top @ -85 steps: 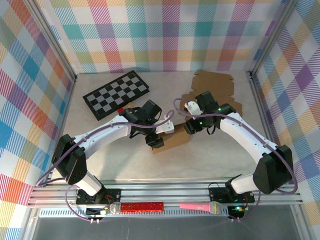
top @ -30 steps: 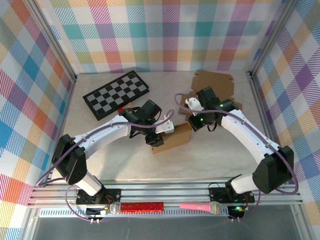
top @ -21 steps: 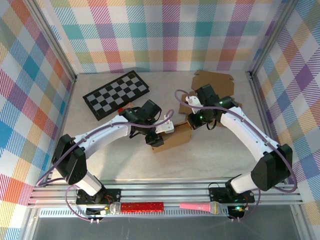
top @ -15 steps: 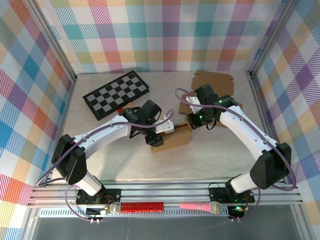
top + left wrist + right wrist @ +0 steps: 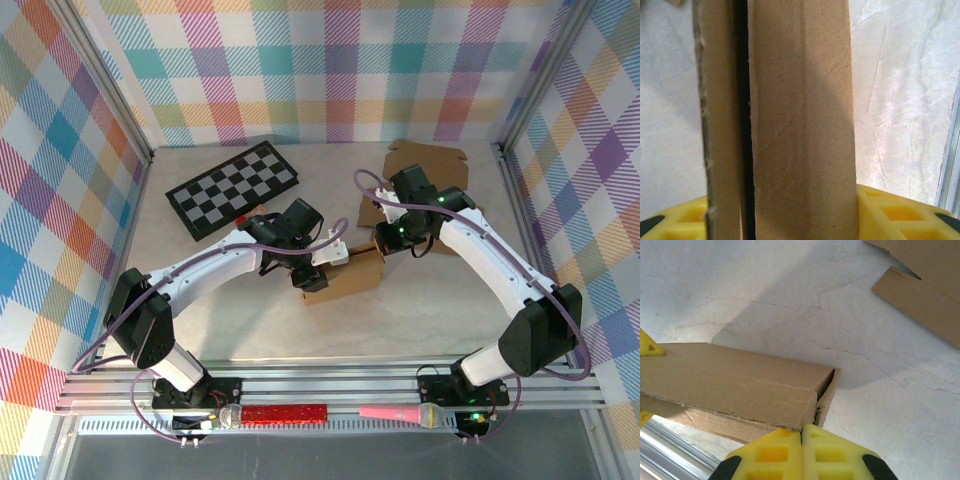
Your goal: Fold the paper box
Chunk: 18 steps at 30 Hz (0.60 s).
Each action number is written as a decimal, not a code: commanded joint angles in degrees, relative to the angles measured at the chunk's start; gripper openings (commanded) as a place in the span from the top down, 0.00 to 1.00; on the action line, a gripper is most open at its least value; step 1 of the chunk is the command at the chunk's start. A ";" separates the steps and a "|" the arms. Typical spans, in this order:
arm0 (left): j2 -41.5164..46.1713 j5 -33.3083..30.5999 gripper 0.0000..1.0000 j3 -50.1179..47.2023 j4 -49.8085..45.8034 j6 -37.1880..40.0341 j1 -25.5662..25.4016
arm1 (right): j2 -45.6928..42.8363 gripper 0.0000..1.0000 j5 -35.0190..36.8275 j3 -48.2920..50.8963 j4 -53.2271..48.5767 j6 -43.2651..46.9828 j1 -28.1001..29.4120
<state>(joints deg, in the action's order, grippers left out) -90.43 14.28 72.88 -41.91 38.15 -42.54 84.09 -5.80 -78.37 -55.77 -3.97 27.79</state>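
Left gripper (image 5: 312,280) straddles box (image 5: 352,272) at its left end, mid table; right gripper (image 5: 801,436), fingers pressed together, sits against box's right end.

The brown paper box (image 5: 348,274) lies before me on the worktop (image 5: 420,310), a long, narrow, half-folded carton with a doubled side wall and its end flap slightly ajar.

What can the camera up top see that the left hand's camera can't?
From up top: the chessboard, a flat cardboard sheet, the left arm, the right arm and a pink microphone. From the left wrist, close up: its yellow fingers and a dark slit between two cardboard layers. Both: the paper box and the pale table.
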 commanded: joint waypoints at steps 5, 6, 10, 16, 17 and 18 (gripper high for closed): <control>-0.79 0.35 0.51 1.89 -0.54 -0.35 0.80 | -1.17 1.00 -0.35 1.52 0.22 -1.73 0.50; -0.88 0.39 0.52 1.96 -0.54 -0.36 0.80 | -1.28 1.00 -0.35 1.83 0.30 -1.82 0.59; -1.32 0.53 0.54 2.42 -0.63 -0.36 0.86 | -2.30 1.00 0.16 4.03 1.89 -2.51 0.86; -1.33 0.83 0.54 2.16 -0.51 -0.36 0.97 | -5.34 1.00 1.13 8.87 7.14 -2.75 1.47; -1.28 0.71 0.53 2.18 -0.56 -0.34 0.97 | -5.76 1.00 1.39 9.48 7.96 -2.67 1.45; -1.24 0.68 0.53 2.12 -0.55 -0.36 0.99 | -6.02 1.00 1.73 9.78 8.42 -2.61 1.56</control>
<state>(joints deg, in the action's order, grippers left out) -91.39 14.31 73.45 -42.09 38.17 -42.17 79.15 -4.36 -70.32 -49.08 -5.82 28.64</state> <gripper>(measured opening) 0.469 0.046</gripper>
